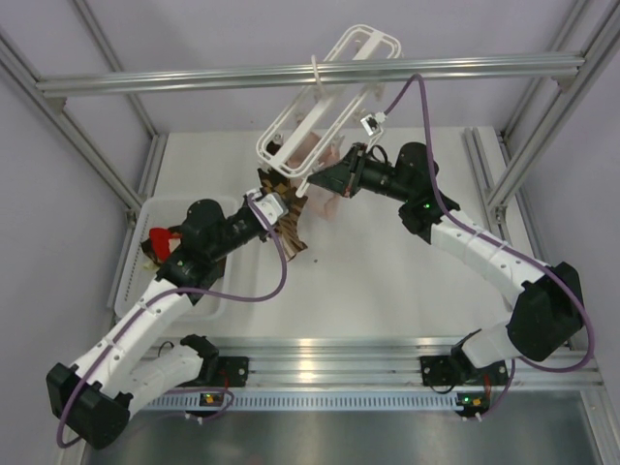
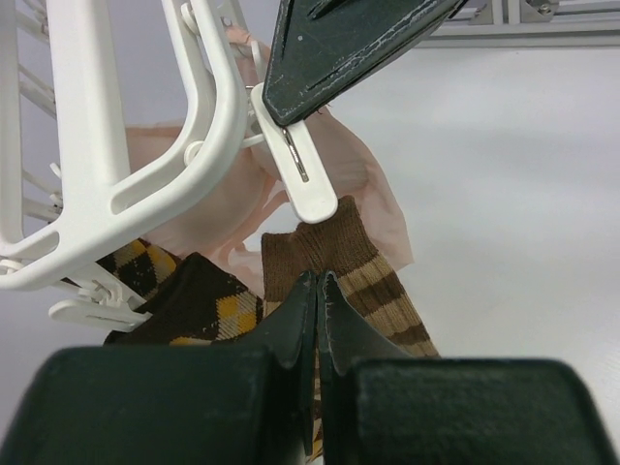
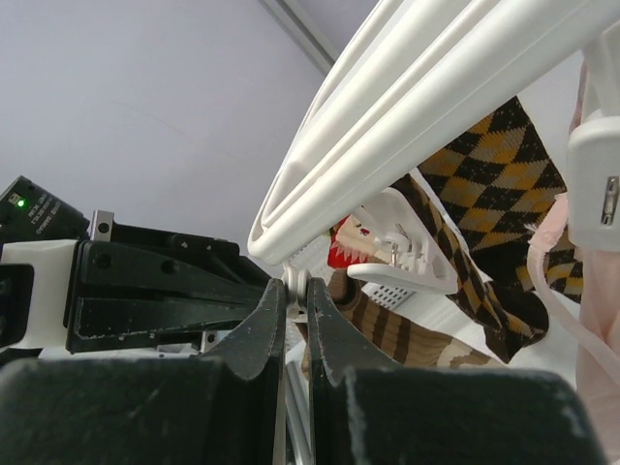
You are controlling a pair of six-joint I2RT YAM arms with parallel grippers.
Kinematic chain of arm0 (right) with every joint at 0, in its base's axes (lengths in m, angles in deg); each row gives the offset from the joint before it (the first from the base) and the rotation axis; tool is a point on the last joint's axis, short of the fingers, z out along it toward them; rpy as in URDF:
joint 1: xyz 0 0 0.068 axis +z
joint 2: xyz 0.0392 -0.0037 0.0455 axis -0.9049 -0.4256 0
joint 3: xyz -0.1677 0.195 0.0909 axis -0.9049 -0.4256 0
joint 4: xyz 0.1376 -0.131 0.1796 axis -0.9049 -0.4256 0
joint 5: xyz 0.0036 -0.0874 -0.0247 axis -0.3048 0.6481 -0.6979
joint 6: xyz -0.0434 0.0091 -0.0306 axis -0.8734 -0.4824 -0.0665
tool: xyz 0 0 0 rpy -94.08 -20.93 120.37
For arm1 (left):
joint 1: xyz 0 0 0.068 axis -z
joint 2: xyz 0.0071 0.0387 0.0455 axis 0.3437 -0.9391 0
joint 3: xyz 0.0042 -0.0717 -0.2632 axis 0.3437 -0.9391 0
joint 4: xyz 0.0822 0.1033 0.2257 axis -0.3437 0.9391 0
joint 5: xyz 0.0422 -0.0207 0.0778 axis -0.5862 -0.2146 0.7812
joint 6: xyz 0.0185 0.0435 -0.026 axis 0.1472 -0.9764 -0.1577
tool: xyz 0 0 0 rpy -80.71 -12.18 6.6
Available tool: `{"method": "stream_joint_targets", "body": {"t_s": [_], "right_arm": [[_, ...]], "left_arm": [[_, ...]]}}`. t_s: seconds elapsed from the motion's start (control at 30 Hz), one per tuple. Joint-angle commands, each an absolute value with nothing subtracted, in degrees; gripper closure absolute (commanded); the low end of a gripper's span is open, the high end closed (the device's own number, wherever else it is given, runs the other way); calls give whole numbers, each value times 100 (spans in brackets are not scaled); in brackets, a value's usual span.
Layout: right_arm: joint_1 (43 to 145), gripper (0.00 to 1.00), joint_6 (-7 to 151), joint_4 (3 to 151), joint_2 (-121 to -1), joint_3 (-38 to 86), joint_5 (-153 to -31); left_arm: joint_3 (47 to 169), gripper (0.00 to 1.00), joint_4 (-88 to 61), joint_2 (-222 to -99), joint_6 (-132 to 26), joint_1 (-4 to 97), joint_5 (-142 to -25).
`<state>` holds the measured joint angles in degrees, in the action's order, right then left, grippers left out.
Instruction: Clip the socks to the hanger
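Observation:
The white hanger (image 1: 325, 97) hangs tilted from the rail by its hook. My left gripper (image 2: 320, 283) is shut on a brown and tan striped sock (image 2: 354, 262) and holds its cuff up against the lower tip of a white clip (image 2: 308, 184). My right gripper (image 3: 297, 288) is shut on that clip's tabs (image 3: 297, 281), under the hanger frame (image 3: 436, 107). The right gripper's black fingers (image 2: 339, 44) show in the left wrist view. In the top view both grippers, left (image 1: 283, 208) and right (image 1: 327, 180), meet below the hanger's near end. The sock (image 3: 387, 329) also shows in the right wrist view.
A pale pink sock (image 2: 363, 174) and a dark argyle sock (image 2: 199, 300) hang from other clips close by. The grey aluminium rail (image 1: 291, 76) crosses above. A white basket (image 1: 136, 266) with a red item (image 1: 160, 240) stands at the left.

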<state>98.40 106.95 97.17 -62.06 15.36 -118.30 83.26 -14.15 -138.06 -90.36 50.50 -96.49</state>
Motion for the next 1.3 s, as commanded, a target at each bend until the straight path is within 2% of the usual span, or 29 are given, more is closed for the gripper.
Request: {"method": "stream_joint_targets", "body": {"t_s": [0.0, 0.63, 1.27], "right_arm": [[9786, 100, 10553, 9733, -6187, 1572, -11895], [9786, 100, 10201, 9584, -6186, 1572, -11912], [9786, 100, 10386, 9689, -6204, 1651, -11939]], "left_arm": [[8546, 100, -1828, -13850, -8880, 5069, -9681], [8748, 100, -1899, -13745, -8651, 5069, -9488], [8783, 100, -2004, -14061, -8563, 5069, -9839]]}}
